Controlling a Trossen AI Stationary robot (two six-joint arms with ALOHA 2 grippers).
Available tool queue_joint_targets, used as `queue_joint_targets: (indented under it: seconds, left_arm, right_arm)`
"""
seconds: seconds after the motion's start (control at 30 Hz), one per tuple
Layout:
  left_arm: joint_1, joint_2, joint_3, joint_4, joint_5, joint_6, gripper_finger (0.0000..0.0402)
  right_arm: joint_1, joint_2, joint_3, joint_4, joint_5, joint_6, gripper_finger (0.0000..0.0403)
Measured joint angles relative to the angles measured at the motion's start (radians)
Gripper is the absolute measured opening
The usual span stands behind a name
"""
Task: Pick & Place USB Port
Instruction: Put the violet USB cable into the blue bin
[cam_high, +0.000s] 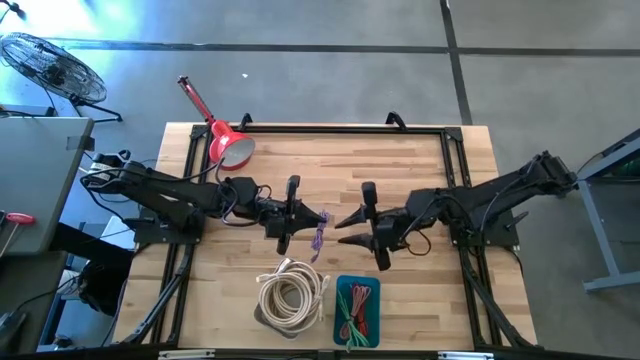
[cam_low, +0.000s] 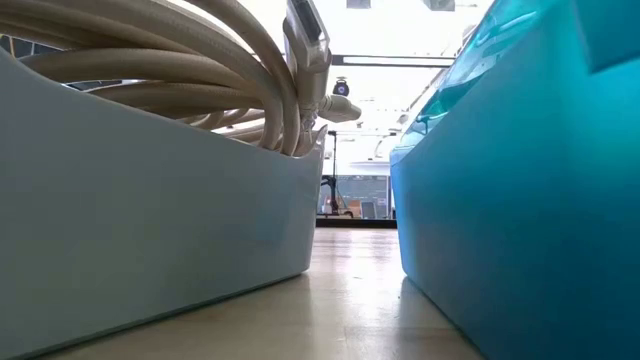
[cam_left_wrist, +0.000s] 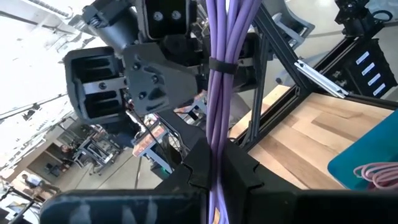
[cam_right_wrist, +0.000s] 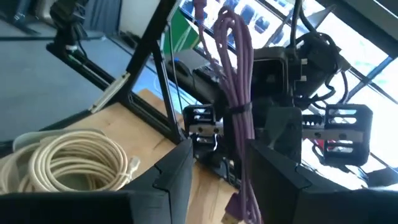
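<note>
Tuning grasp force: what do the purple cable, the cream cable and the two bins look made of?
Purple cable: bundled flexible cord, smooth plastic-looking jacket, cinched by a dark tie; left gripper shut on it.
Cream cable: thicker coil, smooth rubbery-looking jacket.
White bin and blue bin: smooth matte walls, probably moulded plastic.
Right gripper is open beside the purple cable.

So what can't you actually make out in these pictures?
- Low view: both arms and the purple cable are hidden behind the white bin and the blue bin.
- Left wrist view: the purple cable runs off the top edge, so its ends are unseen; the left tool is shut on it.
- High view: the cables in the blue bin are too small to count.
- Right tool: open, holding nothing.
</note>
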Motion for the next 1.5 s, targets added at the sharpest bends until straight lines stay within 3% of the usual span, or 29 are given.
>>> queue_joint_targets:
  seconds: [0.5,0.97,1.2,1.33,1.5]
  left_arm:
    - [-0.001,-0.001,0.0,-0.014,0.004,0.0,0.0008]
    - [0.001,0.017,0.001,-0.008,0.0,0.0,0.0008]
    - [0.001,0.057,0.001,0.027,-0.005,0.001,0.0008]
    - [0.002,0.058,0.001,0.031,-0.009,0.009,0.0008]
    - [0.001,0.059,0.001,0.026,-0.025,0.035,0.002]
  right_arm:
    - [-0.051,0.104,0.0,0.145,-0.089,-0.052,0.014]
    - [-0.063,0.112,0.0,0.202,-0.056,-0.074,0.0139]
    - [-0.085,0.112,0.0,0.184,-0.106,-0.046,0.0136]
    - [-0.085,0.112,0.0,0.165,-0.095,-0.048,0.0106]
    - [-0.085,0.112,0.0,0.157,-0.093,-0.052,0.0027]
